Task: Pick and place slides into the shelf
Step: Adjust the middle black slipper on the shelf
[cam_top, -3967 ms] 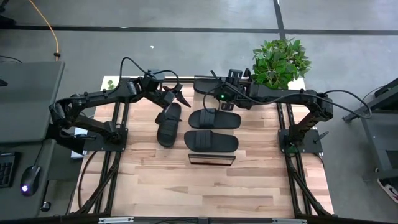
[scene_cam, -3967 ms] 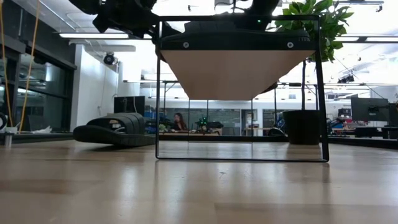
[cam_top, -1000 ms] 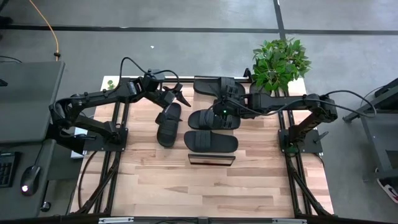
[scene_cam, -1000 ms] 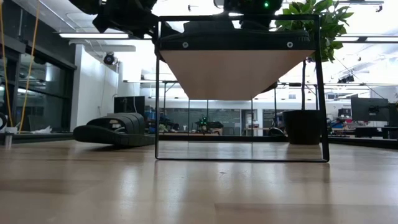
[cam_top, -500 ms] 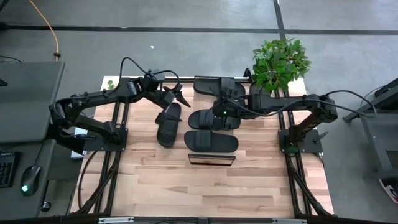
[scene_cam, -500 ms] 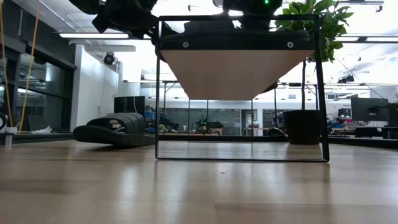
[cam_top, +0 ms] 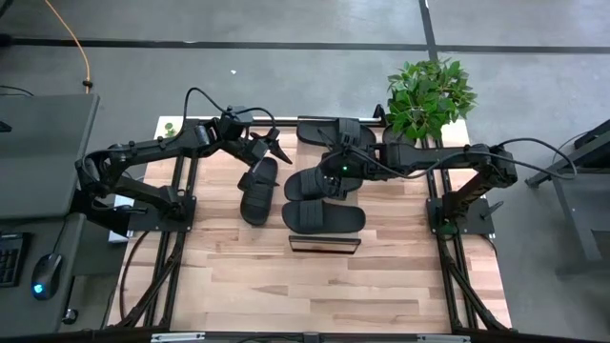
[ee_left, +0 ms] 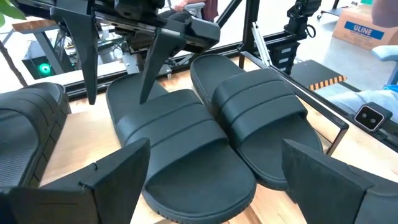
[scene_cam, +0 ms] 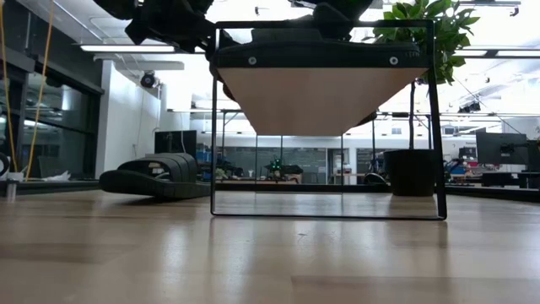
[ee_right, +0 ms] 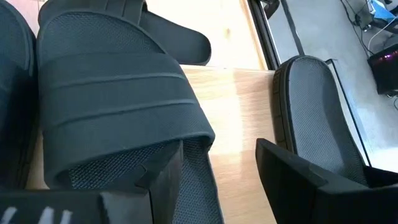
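Starting at your left, the left gripper [cam_top: 270, 145] hovers above the toe end of a slide [cam_top: 257, 190] that lies lengthwise on the desk [cam_top: 315, 276]; its jaws are spread wide and hold nothing. In the left wrist view the two fingers [ee_left: 109, 171] frame a pair of slides [ee_left: 208, 146] lying side by side ahead of them.

Moving right, three more slides lie crosswise: one at the far edge [cam_top: 329, 131], one in the middle [cam_top: 322, 184] and one nearer [cam_top: 324, 216]. The right gripper [cam_top: 341, 169] sits low over the middle slide. In the right wrist view one finger [ee_right: 165, 186] is at the edge of the strap of that slide [ee_right: 118, 106], the other outside it, jaws parted.

The shelf [cam_top: 324, 245] stands under the three crosswise slides; the low view shows its top board [scene_cam: 316, 89] from below.
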